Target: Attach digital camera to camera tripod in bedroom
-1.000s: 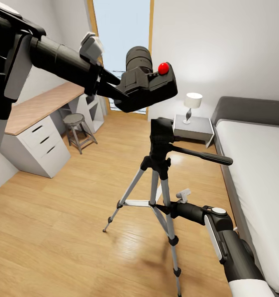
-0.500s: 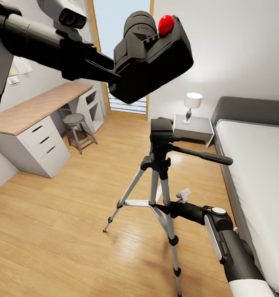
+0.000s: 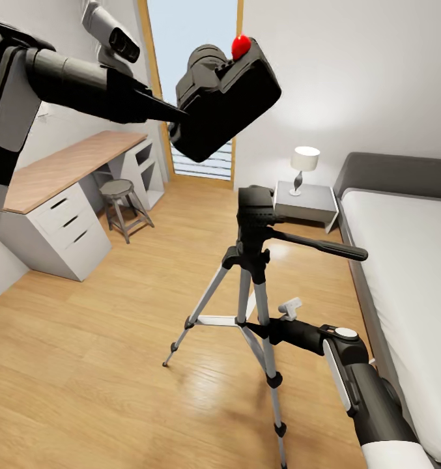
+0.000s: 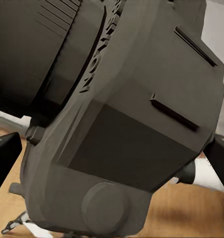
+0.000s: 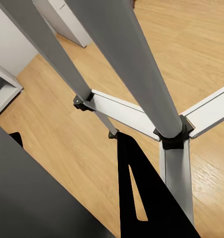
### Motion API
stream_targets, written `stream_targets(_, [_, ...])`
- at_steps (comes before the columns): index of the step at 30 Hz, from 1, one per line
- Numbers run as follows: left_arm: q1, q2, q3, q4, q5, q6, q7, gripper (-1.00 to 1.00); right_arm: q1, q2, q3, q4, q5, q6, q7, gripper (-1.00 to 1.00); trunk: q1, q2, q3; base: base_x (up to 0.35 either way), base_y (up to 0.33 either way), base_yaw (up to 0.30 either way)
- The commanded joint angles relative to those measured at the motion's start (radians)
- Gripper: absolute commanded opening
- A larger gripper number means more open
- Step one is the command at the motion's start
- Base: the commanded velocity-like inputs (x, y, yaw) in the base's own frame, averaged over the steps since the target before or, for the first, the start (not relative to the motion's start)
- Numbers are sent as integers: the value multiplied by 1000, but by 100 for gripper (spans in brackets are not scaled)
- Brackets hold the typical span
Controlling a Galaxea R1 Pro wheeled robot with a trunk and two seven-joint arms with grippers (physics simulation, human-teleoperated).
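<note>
Up close, digital camera [image 4: 122, 124] top; overhead, camera tripod [image 3: 256, 260] below.

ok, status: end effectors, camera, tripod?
Left end effector shut on digital camera, tilted, above tripod head. Right end effector at camera tripod legs, grip unclear. Nothing between camera and head.

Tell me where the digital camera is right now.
In the head view the digital camera is held up in the left gripper, upper centre before the window, above and slightly left of the camera tripod head, not touching it.
</note>
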Motion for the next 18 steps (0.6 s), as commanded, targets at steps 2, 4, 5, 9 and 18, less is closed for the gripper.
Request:
stream_targets(2, [-2, -16, -4, 80, 8, 10, -2, -100, -1, 0, -3, -1, 65, -8, 7, -100, 1, -2, -2, 0, 0, 0])
stream_targets(4, [-2, -39, -5, 166, 9, 10, -2, -100, -1, 0, -3, -1, 65, -8, 7, -100, 1, -2, -2, 0, 0, 0])
stream_targets(5, [-2, -57, -6, 218, 15, 10, -2, -100, -1, 0, -3, -1, 65, -8, 7, -100, 1, -2, -2, 0, 0, 0])
stream_targets(9, [-2, -105, -11, 299, 51, 10, -1, -100, -1, 0, -4, -1, 65, -8, 7, -100, 1, -2, -2, 0, 0, 0])
stream_targets(18, [-2, -134, -75, 311, 102, 10, -2, -100, -1, 0, -4, -1, 65, -8, 7, -100, 1, -2, -2, 0, 0, 0])
